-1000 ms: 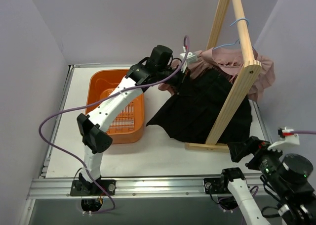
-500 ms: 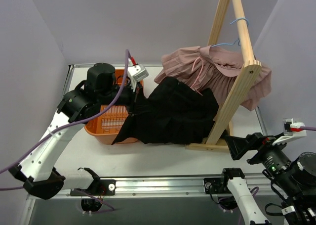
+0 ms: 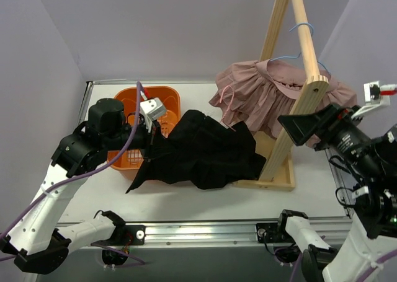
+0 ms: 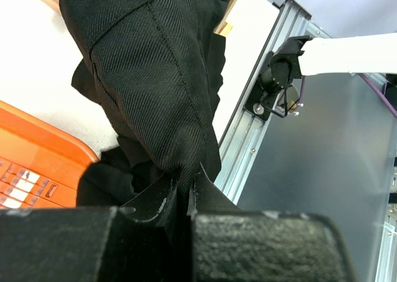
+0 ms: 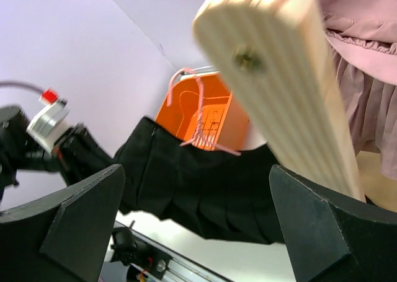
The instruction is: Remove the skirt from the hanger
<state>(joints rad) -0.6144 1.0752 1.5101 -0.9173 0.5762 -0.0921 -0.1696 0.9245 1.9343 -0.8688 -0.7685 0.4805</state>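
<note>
Black skirt [image 3: 208, 152] is clamped at one end by the left end effector [image 3: 151, 131], its length stretched out toward the wooden rack [image 3: 296, 111]. Right end effector [image 5: 196, 169] is held wide apart right beside that rack.

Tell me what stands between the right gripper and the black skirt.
A slanted wooden rack beam, looming close in the right wrist view; the black skirt lies beyond it.

**Cloth, wood, plastic, metal**

The black skirt [image 4: 155, 77] is matt cloth with a fine diagonal twill and stitched seams. The pink garment [image 3: 260, 96] is thinner cloth, gathered into soft folds (matt as well). The rack [image 5: 279, 83] is pale bare wood, its grain showing. The basket [image 3: 169, 96] is smooth orange plastic with a slight sheen. The rail [image 4: 245, 149] is brushed silvery metal.
</note>
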